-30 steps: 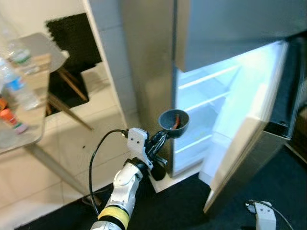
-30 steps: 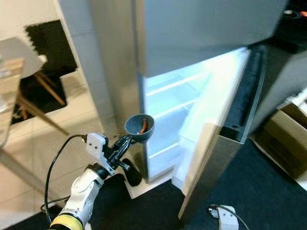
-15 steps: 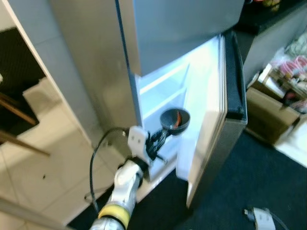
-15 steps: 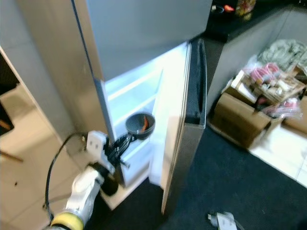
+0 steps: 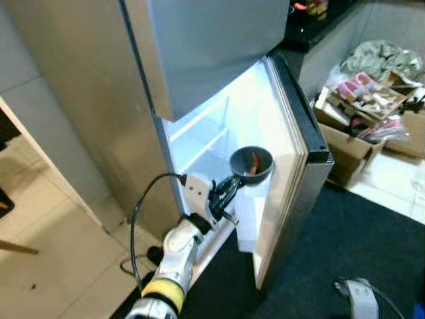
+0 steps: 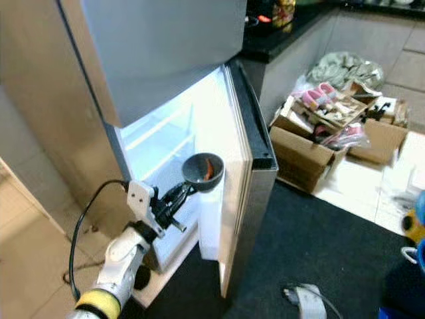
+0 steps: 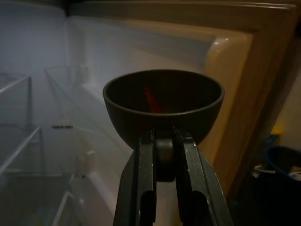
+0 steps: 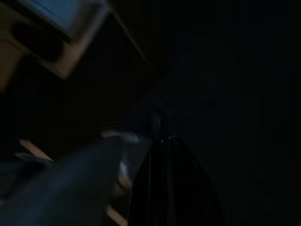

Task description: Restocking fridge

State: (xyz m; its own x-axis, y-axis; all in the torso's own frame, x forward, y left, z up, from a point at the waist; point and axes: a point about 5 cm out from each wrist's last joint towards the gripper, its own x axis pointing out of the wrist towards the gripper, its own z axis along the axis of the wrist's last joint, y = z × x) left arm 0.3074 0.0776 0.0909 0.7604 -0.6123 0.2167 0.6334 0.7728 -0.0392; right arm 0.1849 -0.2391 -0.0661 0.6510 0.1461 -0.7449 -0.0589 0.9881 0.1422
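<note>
My left gripper (image 5: 236,181) is shut on the handle of a dark grey bowl (image 5: 251,163) and holds it level. A small red-orange piece (image 7: 151,100) lies inside the bowl. The bowl hangs in front of the lit, open lower compartment of the steel fridge (image 5: 199,136), close to the inner side of the open fridge door (image 5: 292,149). In the left wrist view the two fingers (image 7: 141,188) clamp the bowl (image 7: 163,110), with clear shelves (image 7: 28,141) behind it. My right arm (image 5: 358,299) moves at the lower right; its wrist view is very dark.
Open cardboard boxes (image 6: 312,143) full of packets and cloth stand on the floor right of the fridge door. A black counter (image 6: 279,30) runs behind them. A dark mat (image 6: 319,246) covers the floor in front. A black cable (image 5: 136,212) loops off my left wrist.
The camera has swung right: the table and bottles have left the picture and the boxes have come in. The bowl stays in my left gripper, now nearer the fridge opening and door.
</note>
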